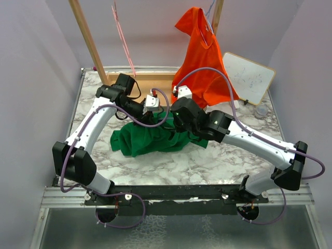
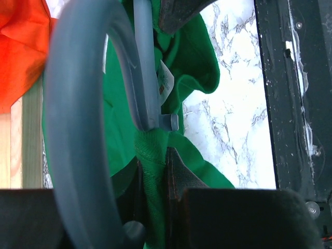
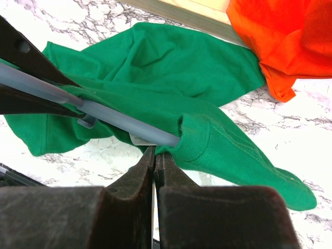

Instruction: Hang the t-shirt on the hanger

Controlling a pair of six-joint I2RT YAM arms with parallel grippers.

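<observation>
Green t-shirt (image 1: 145, 137) bunched mid-bench (image 1: 207, 166), its far part under both wrists. Left tool (image 2: 153, 104) clamps the green fabric beside the blue-grey hanger's bar; the hook is blurred and cut off. Right tool (image 3: 155, 155) is pinched narrow on the collar fabric beside the bar. Orange t-shirt (image 1: 202, 52) drapes at the far edge, whiteboard (image 1: 248, 78) at the far right corner. From above, the hanger cannot be made out.

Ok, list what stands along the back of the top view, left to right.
Slanted wooden post → thin pink wire hanger → hanging orange-red t-shirt → small white drawing board.
</observation>
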